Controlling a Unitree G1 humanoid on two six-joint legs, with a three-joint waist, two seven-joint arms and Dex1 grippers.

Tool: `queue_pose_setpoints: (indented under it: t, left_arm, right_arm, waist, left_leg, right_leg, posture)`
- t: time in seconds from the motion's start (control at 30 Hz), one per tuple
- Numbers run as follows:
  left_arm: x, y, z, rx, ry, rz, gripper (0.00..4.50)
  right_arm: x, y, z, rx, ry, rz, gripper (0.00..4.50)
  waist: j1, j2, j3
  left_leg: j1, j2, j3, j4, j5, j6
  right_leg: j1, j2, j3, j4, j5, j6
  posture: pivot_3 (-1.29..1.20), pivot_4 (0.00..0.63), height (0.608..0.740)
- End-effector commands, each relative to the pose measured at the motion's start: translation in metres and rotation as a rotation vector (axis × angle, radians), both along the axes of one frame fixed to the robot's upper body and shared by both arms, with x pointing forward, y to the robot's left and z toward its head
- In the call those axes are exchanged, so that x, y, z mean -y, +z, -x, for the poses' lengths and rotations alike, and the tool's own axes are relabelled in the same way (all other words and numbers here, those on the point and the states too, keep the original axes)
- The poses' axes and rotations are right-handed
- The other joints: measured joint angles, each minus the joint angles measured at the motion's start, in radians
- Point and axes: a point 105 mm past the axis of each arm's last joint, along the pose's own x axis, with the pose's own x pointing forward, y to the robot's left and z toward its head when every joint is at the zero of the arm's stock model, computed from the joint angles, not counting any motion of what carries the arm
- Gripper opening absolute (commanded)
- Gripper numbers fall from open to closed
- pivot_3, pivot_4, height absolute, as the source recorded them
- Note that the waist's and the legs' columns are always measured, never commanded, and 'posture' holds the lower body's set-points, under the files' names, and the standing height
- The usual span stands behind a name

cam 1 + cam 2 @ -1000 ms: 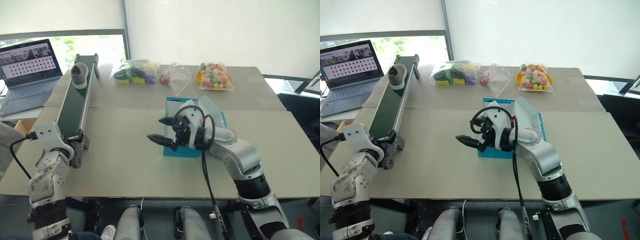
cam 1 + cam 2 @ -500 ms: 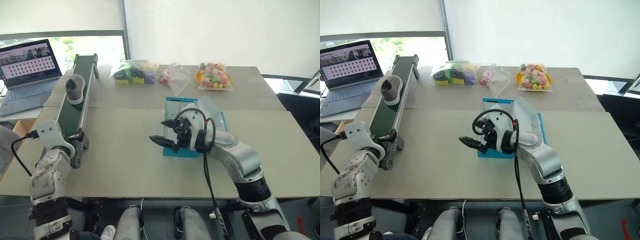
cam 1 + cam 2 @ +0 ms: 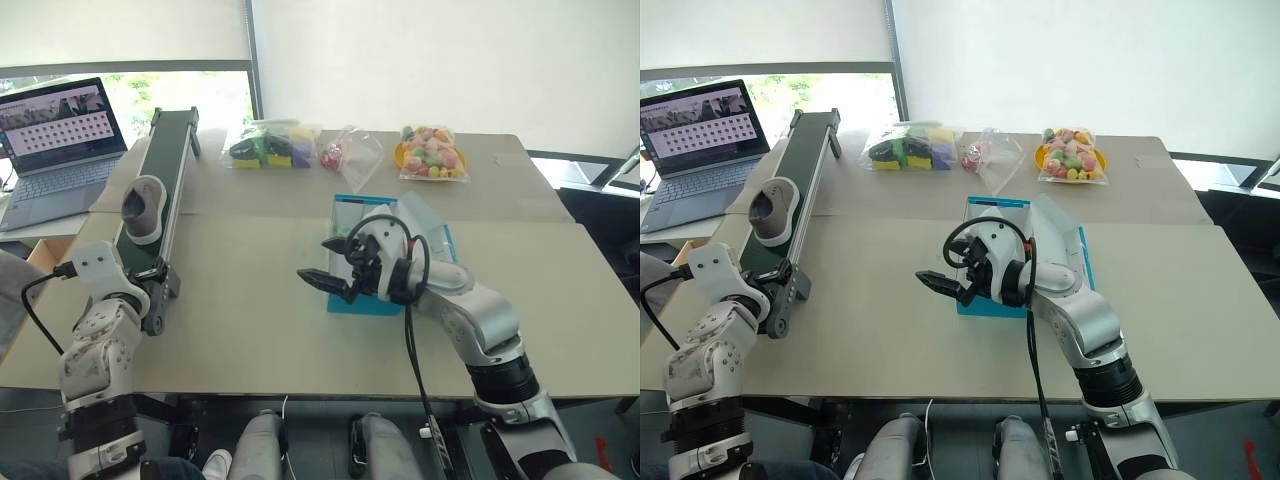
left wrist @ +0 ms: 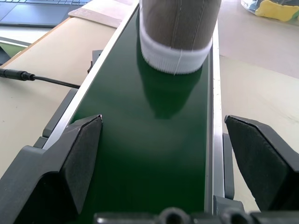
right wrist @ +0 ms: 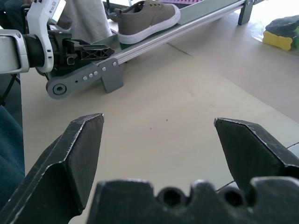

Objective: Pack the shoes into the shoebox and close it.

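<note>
One grey-brown shoe (image 3: 143, 209) on the green conveyor belt (image 3: 155, 190), heel toward the left gripper (image 4: 175, 163), just ahead of its fingertips and centred between them. Canvas upper, soft and matte, stitched down the back; pale rubber sole, smooth, wrapping the heel in a rounded band. Belt glossy, faintly mirroring the heel, flanked by slim metal rails.

Left gripper spread wide at the belt's near end, right finger outside the right rail, left fingertip over the belt, nothing pinched. Right gripper (image 3: 325, 262) spread wide too, empty, hovering over bare table (image 3: 250, 300) just beside the near-left corner of the shoebox (image 3: 390, 250), well apart from the shoe.

Shoebox turquoise cardboard, lid flap standing open, partly hidden behind the right arm; contents hard to make out.

Likely step: taking the shoe off the belt. Best to wait until the heel sits fully between the fingers, then close across the stiff heel counter or sole edge rather than the soft collar, which would buckle. Lift straight up to clear the rails before swinging toward the box.
</note>
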Motion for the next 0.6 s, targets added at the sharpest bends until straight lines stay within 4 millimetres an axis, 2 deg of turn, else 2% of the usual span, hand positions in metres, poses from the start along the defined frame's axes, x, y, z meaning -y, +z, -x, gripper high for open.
queue_pose_setpoints:
  t: [0.03, 0.33, 0.43, 0.53, 0.6]
  left_arm:
    - [-0.002, 0.007, 0.002, 0.024, 0.006, -0.008, 4.5]
    - [0.002, -0.001, 0.0, -0.014, 0.007, 0.006, 4.5]
    - [0.004, 0.002, -0.003, 0.013, 0.0, 0.032, 3.8]
    - [0.007, 0.01, -0.006, 0.054, -0.014, 0.062, 2.75]
    - [0.01, 0.018, -0.009, 0.102, -0.028, 0.075, 2.75]
  right_arm:
    - [-0.002, 0.019, 0.002, 0.055, 0.014, -0.039, 4.43]
    - [-0.001, 0.023, 0.002, 0.067, 0.007, -0.046, 4.43]
    - [0.0, 0.027, 0.001, 0.076, 0.002, -0.054, 4.5]
    - [0.0, 0.033, 0.001, 0.087, 0.001, -0.067, 4.5]
    - [0.0, 0.035, 0.0, 0.092, -0.001, -0.071, 4.5]
  waist:
    - [0.0, 0.0, 0.0]
    - [0.001, 0.0, 0.0]
    - [0.002, 0.0, 0.0]
    - [0.006, 0.0, 0.0]
    - [0.007, 0.0, 0.0]
  left_leg:
    - [0.0, 0.0, 0.0, 0.0, 0.0, 0.0]
    - [0.0, 0.0, 0.0, 0.0, 0.0, 0.0]
    - [0.0, 0.0, -0.001, 0.0, 0.0, 0.0]
    - [0.0, 0.0, -0.003, 0.0, 0.0, 0.0]
    - [0.0, 0.0, -0.004, 0.0, 0.0, 0.0]
  right_leg:
    - [0.0, 0.0, 0.0, 0.0, 0.0, 0.0]
    - [0.0, 0.0, 0.0, 0.0, 0.0, 0.0]
    - [0.001, -0.001, -0.001, 0.0, 0.0, 0.0]
    - [0.003, -0.002, -0.004, 0.0, 0.0, 0.0]
    - [0.004, -0.003, -0.007, -0.001, 0.0, 0.0]
  posture:
    - [0.0, 0.15, 0.681]
    - [0.0, 0.15, 0.681]
    - [0.0, 0.15, 0.681]
    - [0.0, 0.15, 0.681]
    - [0.0, 0.15, 0.681]
